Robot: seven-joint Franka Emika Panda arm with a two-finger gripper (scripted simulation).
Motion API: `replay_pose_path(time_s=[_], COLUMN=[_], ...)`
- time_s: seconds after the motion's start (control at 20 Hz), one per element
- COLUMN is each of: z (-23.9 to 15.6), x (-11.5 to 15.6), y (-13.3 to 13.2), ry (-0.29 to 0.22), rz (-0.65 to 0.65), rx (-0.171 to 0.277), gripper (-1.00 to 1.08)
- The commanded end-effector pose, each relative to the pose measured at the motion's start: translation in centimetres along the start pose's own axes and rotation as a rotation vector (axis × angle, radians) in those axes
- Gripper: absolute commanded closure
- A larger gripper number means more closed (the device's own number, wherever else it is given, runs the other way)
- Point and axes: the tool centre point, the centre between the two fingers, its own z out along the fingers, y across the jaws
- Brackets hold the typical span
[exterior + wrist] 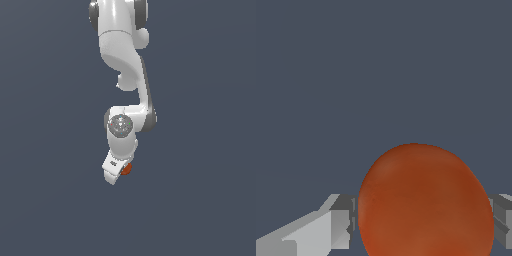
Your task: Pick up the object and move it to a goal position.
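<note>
The object [423, 200], an orange-red ball with a mottled surface, fills the space between my gripper's [422, 222] two grey fingers. One finger [341, 222] meets one side of the ball and the other finger [502, 220] meets the opposite side, so the gripper is shut on it. In the exterior view the white gripper [116, 172] hangs tilted below the arm, and only a small part of the object [127, 169] shows at the hand's edge on the exterior view's right.
The background is a uniform dark grey-blue in both views. The white arm [125, 60] comes down from the top of the exterior view. No other items are in view.
</note>
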Motion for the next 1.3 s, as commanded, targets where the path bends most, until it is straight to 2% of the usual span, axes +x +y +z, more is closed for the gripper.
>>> replay_pose_path(time_s=[0.0, 0.5, 0.75, 1.0, 1.25], z=[0.0, 0.0, -0.4, -1.1, -2.5], x=[0.0, 0.1, 0.7, 2.1, 4.6], y=[0.0, -0.1, -1.0, -3.2, -7.1], ry=[0.000, 0.000, 0.000, 0.000, 0.000], rz=[0.000, 0.000, 0.000, 0.000, 0.000], rx=[-0.001, 0.000, 0.000, 0.000, -0.001], gripper=[1.08, 1.08, 1.08, 1.08, 1.08])
